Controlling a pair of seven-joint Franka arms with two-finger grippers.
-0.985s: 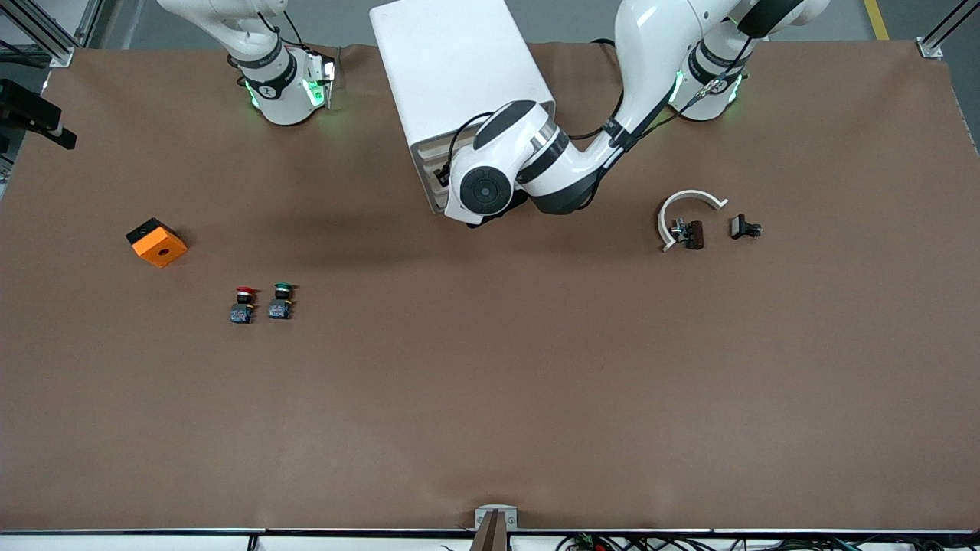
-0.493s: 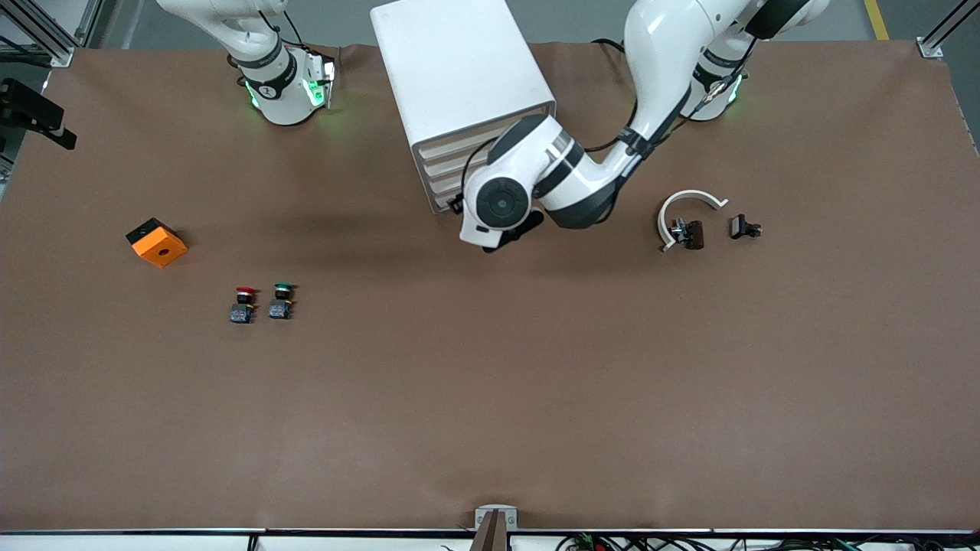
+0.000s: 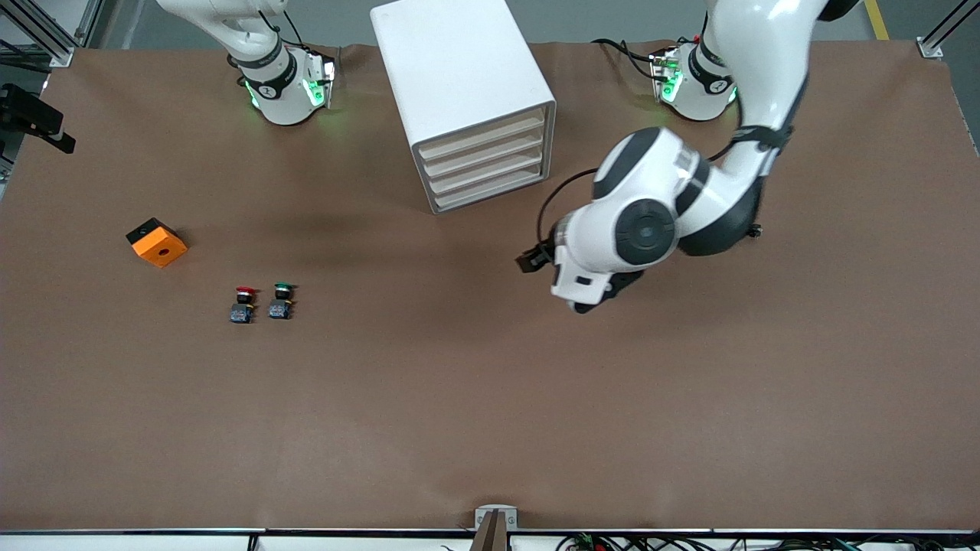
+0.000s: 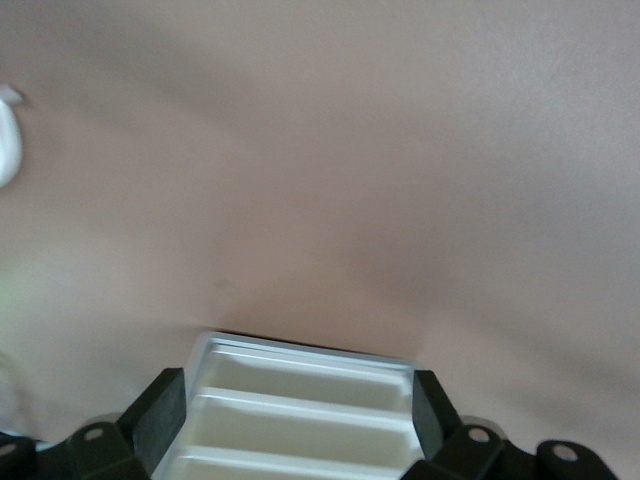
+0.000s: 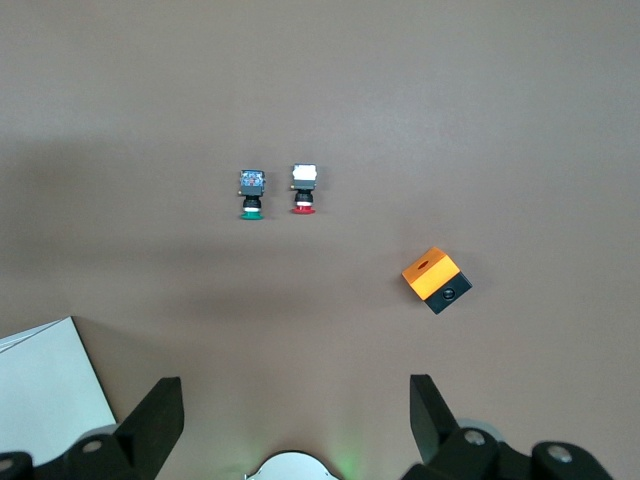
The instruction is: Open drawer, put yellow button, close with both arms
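Front view showed all four cabinet (image 3: 459, 69) drawers flush, including the drawer (image 3: 482, 132); the yellow button was not visible. The left gripper (image 4: 298, 420) hovered over bare table, fingers spread, empty; the right gripper (image 5: 296, 420), likewise spread, waited. Risk: the task ends unverified.

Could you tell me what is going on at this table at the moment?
All four drawers of the white cabinet look shut, the top drawer included. The left gripper is open over bare table nearer the front camera than the cabinet, holding nothing. The right gripper is also open and empty, high over its own end of the table, where that arm waits. The red-capped button, the green-capped button and an orange box lie untouched. No yellow button shows.
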